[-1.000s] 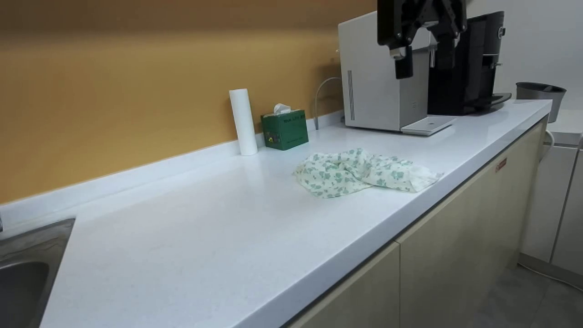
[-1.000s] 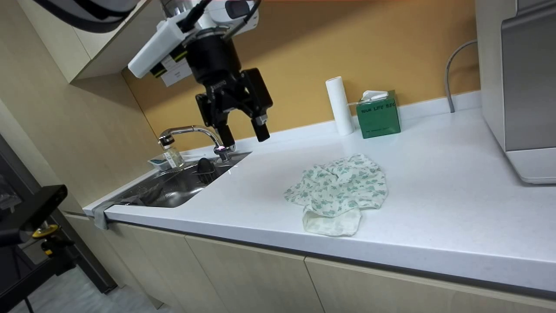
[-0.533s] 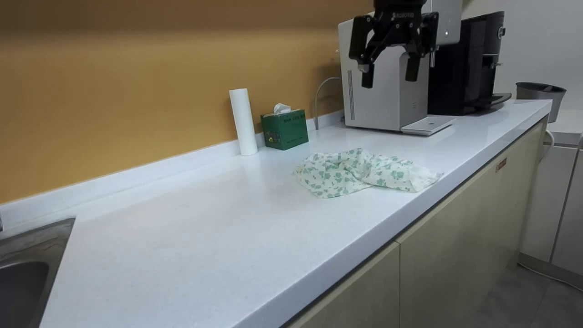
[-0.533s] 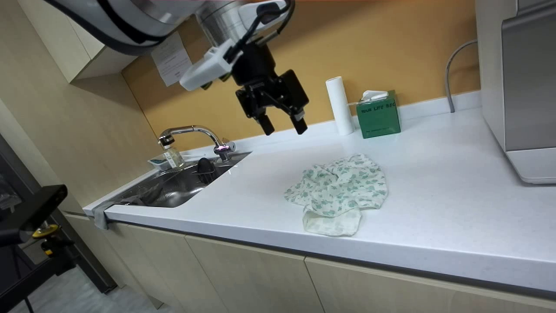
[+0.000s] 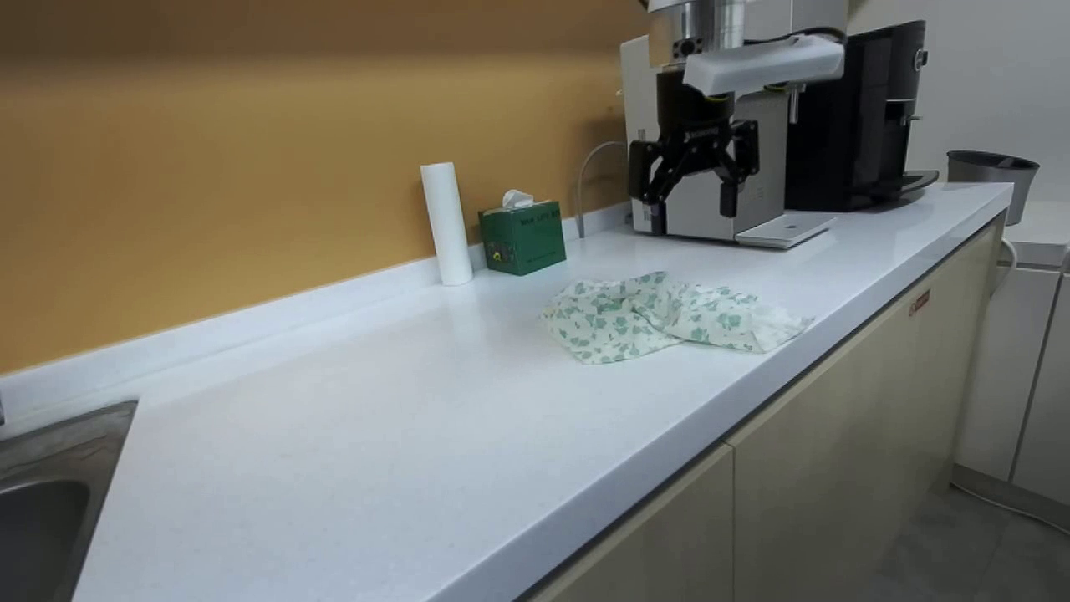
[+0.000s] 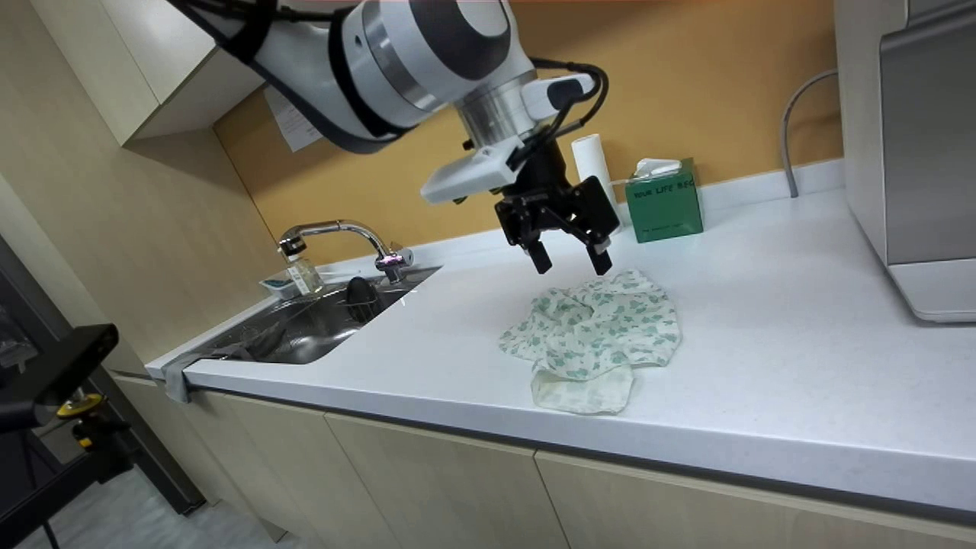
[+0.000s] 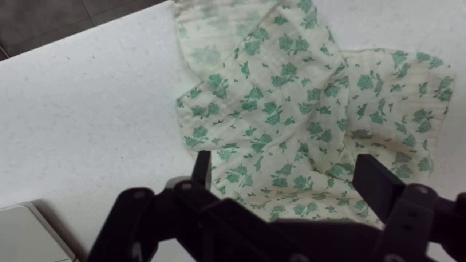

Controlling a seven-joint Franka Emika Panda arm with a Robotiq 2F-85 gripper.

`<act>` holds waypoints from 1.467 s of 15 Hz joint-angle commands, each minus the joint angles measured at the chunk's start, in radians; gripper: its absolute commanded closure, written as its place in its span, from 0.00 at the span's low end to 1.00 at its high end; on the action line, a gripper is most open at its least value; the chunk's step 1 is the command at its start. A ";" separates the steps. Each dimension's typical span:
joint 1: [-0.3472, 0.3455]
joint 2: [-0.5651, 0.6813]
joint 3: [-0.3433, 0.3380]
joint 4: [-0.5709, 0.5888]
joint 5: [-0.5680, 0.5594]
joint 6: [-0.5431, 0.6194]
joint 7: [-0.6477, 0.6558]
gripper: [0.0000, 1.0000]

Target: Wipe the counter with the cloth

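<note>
A white cloth with green flower print lies crumpled and partly folded on the white counter, in both exterior views, cloth (image 5: 669,322) (image 6: 598,335) and counter (image 5: 334,468) (image 6: 762,343). The cloth also fills the middle of the wrist view (image 7: 269,102), where the gripper body hides its lower part. My black gripper (image 5: 694,216) (image 6: 572,267) points down above the counter, over the cloth's back part and apart from it. In the wrist view the gripper (image 7: 285,160) has its fingers wide open, with nothing held between them.
A white paper roll (image 5: 447,226) and a green tissue box (image 5: 524,238) stand against the back wall. A white and grey machine (image 6: 930,183) and a black machine (image 5: 861,125) stand further along. A sink (image 6: 328,335) with a faucet (image 6: 343,226) is at the opposite end.
The arm has moved down along the counter toward the cloth, nearer to the paper roll in an exterior view. The fingers stay open. The cloth has not visibly moved.
</note>
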 commanded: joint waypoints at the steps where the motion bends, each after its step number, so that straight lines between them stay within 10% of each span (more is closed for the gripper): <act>1: 0.047 0.123 -0.035 0.136 -0.003 -0.040 0.017 0.00; 10: 0.100 0.325 -0.084 0.317 0.021 -0.067 -0.008 0.00; 22: 0.068 0.358 -0.050 0.320 0.195 -0.083 -0.144 0.96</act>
